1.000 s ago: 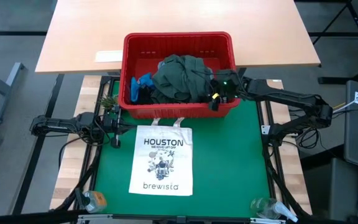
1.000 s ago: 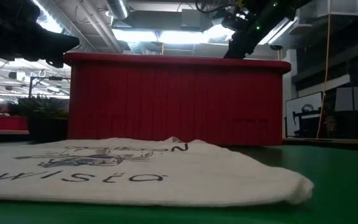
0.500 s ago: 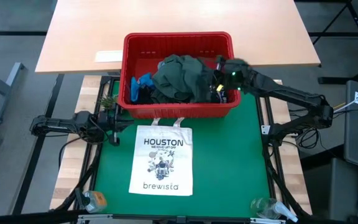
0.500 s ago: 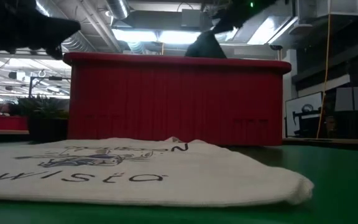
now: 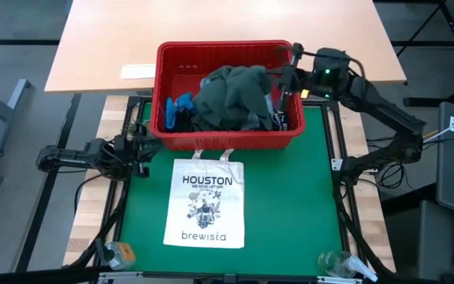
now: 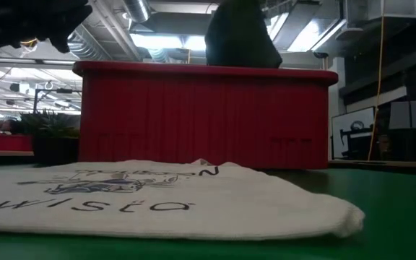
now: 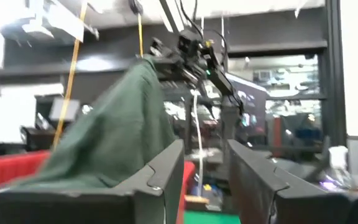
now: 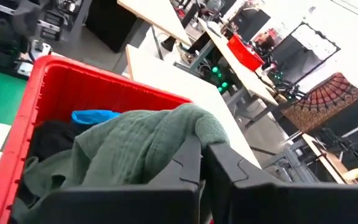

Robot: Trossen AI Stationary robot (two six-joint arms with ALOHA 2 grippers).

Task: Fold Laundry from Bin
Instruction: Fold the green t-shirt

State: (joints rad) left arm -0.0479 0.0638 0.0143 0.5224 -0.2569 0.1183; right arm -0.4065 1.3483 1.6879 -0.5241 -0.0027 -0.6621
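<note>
The right gripper (image 5: 284,72) is clamped on a fold of the dark green garment (image 5: 231,96), raising it above the red bin (image 5: 172,55) where the remaining laundry sits below it. The left gripper (image 7: 205,186), fingers apart and empty, waits beside the bin's left corner.
</note>
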